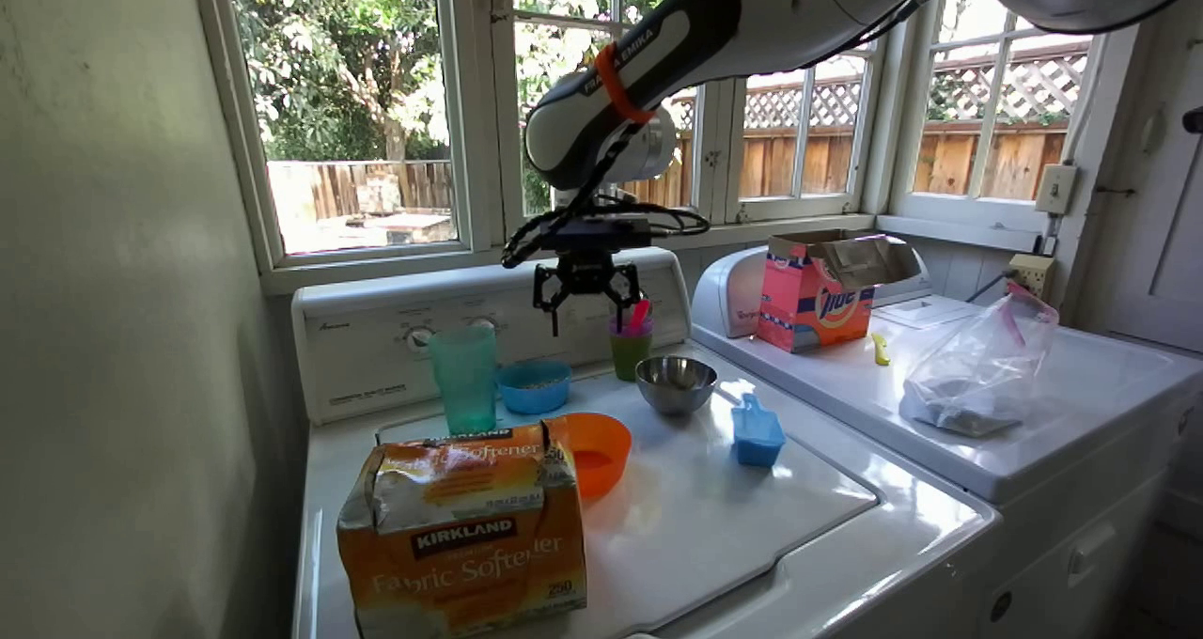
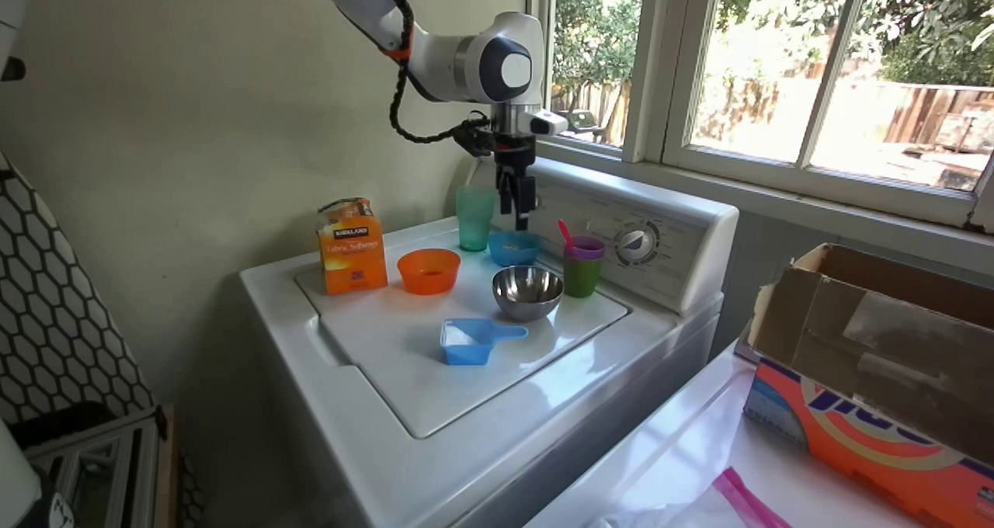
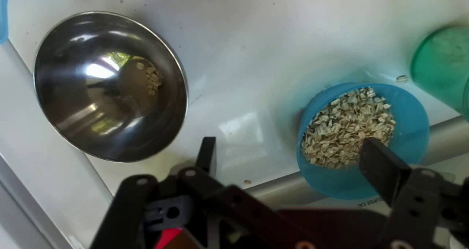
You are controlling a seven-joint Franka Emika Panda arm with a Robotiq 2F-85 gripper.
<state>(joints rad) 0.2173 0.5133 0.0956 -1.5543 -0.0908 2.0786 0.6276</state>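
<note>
An exterior view is set before the washer (image 1: 714, 507), raised, facing the windows (image 1: 352, 85) with slight downward tilt; the softener (image 1: 470, 564) is close in the foreground. From beyond the adjoining appliance (image 2: 691, 442), an exterior view looks down obliquely across the washer toward the wall (image 2: 194, 140), the Tide box (image 2: 877, 442) close at right. The wrist view faces down at close range, pincer (image 3: 289, 150) along its lower part. All three share the steel bowl (image 3: 102, 95) and blue bowl (image 3: 412, 128).
</note>
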